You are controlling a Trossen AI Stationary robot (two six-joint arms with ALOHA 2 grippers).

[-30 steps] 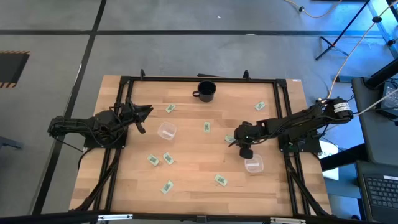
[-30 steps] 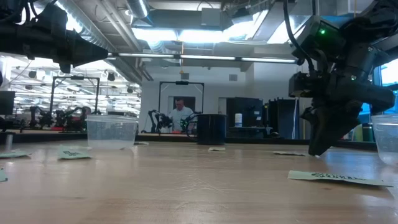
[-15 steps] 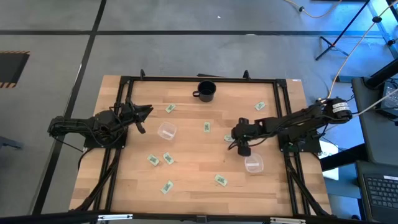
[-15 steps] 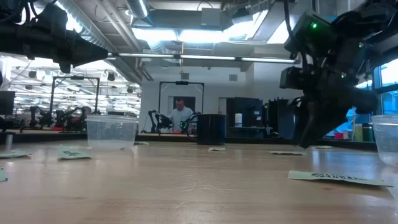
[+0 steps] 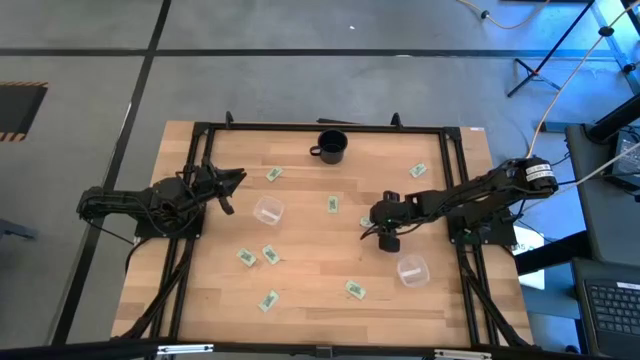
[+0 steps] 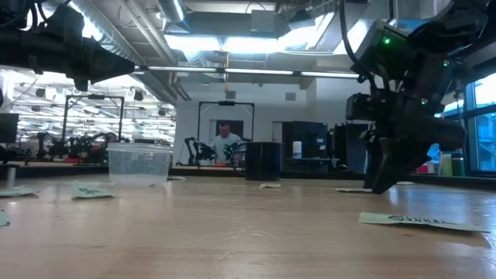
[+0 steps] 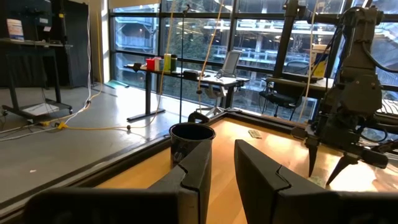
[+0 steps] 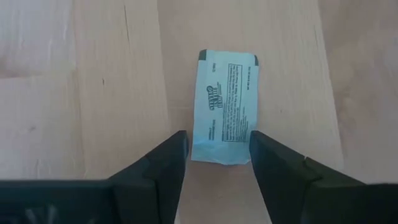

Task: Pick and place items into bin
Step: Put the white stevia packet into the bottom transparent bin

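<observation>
Several small green-and-white packets lie flat on the wooden table, among them one (image 5: 333, 204) in the middle and one (image 5: 355, 290) near the front. My right gripper (image 5: 376, 224) is open and hangs low over one packet (image 8: 225, 106). Its fingers (image 8: 163, 163) stand either side of the packet's end, and I see no touch. In the low view the right gripper (image 6: 382, 183) points down, close to the table. My left gripper (image 5: 236, 180) waits open at the table's left, raised, and faces the black mug (image 7: 191, 140).
A clear plastic cup (image 5: 267, 210) stands left of centre, and a second one (image 5: 411, 269) stands just in front of the right gripper. The black mug (image 5: 331, 146) stands near the far edge. A black frame rims the table. A person stands far off in the room (image 6: 225, 141).
My right gripper has moved toward the table's left and far edge, away from the nearby clear cup and over the packet. That cup has shifted slightly toward the near edge and no longer shows in the low view.
</observation>
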